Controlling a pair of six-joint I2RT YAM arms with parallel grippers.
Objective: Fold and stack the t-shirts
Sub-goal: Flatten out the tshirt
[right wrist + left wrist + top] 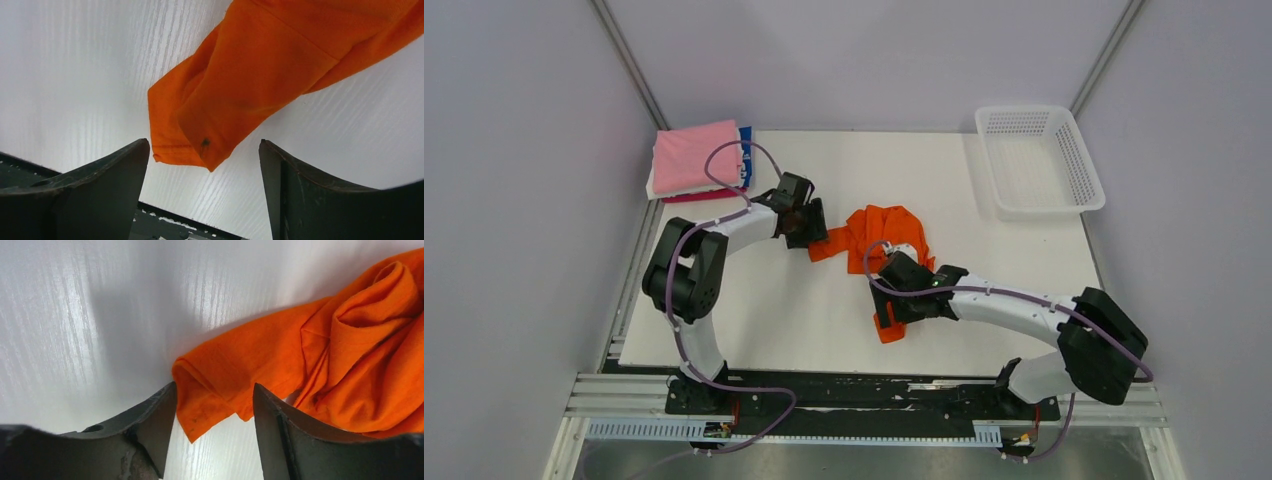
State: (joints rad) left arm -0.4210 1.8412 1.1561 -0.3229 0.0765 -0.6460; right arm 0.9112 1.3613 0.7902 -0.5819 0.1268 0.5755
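Nearest, right gripper (pixel 204 142) has its fingers spread wide, w/ a sleeve end of the orange t-shirt (pixel 884 232) sitting btw them, not pinched. The left gripper (pixel 214 387) is spread too, a folded corner of the same shirt lying btw its fingers on the table (pixel 774 300). Shirt's crumpled mid-table, reaching from one gripper to the other. Far left corner: stack of folded t-shirts (pixel 694 160), pink on top, blue, white & red edges under it. Far right: white mesh basket (pixel 1079 160), mesh floor in plain view.
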